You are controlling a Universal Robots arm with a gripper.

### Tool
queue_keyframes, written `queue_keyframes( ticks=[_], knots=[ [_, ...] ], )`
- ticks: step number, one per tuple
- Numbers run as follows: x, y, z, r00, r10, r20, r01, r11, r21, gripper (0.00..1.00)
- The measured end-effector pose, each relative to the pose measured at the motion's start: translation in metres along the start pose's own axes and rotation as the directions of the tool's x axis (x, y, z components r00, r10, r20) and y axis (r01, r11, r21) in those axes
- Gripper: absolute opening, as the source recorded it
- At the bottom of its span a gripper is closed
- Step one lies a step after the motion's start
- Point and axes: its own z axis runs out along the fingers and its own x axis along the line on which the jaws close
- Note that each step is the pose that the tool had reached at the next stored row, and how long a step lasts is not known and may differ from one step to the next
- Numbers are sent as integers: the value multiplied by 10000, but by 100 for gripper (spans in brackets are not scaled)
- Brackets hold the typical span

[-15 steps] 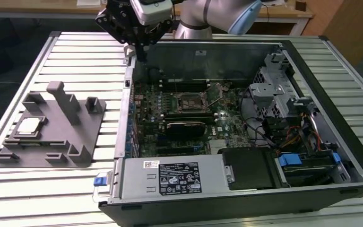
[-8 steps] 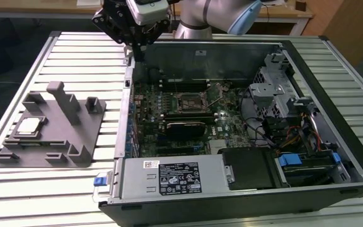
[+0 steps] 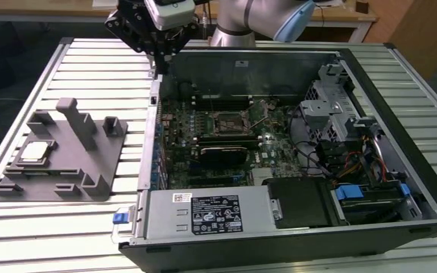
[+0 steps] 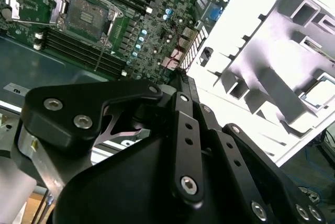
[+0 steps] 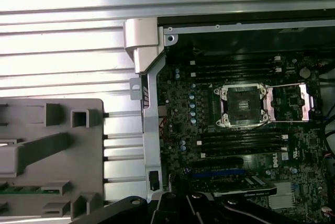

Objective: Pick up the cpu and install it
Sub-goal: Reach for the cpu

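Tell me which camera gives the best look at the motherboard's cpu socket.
The first wrist view: the socket faces the camera squarely, with nothing in front of it. The second wrist view shows the socket at a slant; the exterior view shows it small and distant.

A ribbed silver aluminium tabletop [image 3: 89, 62] carries two things: a grey plastic fixture block [image 3: 104, 156] toward the exterior view's left, and just beside it a large open black computer case [image 3: 295, 242] toward the right.
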Motion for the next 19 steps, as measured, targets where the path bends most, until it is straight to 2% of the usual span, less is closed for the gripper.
queue_keyframes(
  ticks=[10, 19],
  knots=[
    [134, -10, -2, 10000, 0, 1, 0, 10000, -1, 11],
    [288, -22, -5, 10000, 0, 1, 0, 10000, -1, 11]
  ],
)
